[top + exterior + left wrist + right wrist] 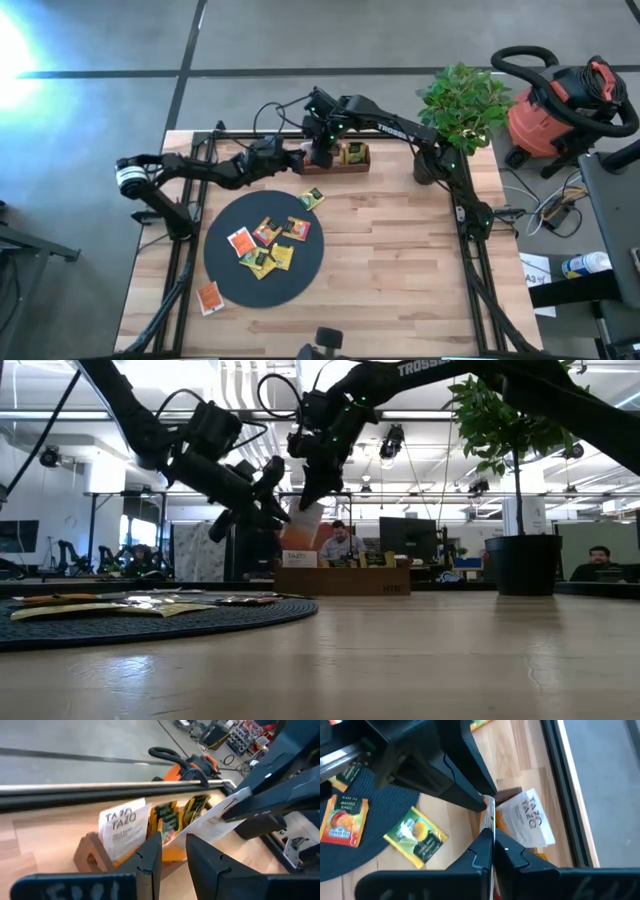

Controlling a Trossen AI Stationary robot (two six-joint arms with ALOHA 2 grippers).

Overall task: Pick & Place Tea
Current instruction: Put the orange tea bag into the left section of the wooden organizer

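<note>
The right gripper [487, 845] is pinched tight on one tea packet [488, 817] above the wooden tray [352, 165], which already holds a few. The left gripper [174, 852] hovers beside it, part open and empty. Several packets [266, 246] remain on the black disc [300, 280], with two more [209, 297] on the desk [400, 260], so I judge much is left.

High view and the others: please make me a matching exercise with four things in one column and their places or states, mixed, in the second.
Things:
1 tray
2 plant
3 right gripper
4 lone orange packet

Places or states:
A on the bare table, beside the disc
B shut on a packet
C holds upright packets
D in a pot at a table corner

Pairs: 1-C; 2-D; 3-B; 4-A
</note>
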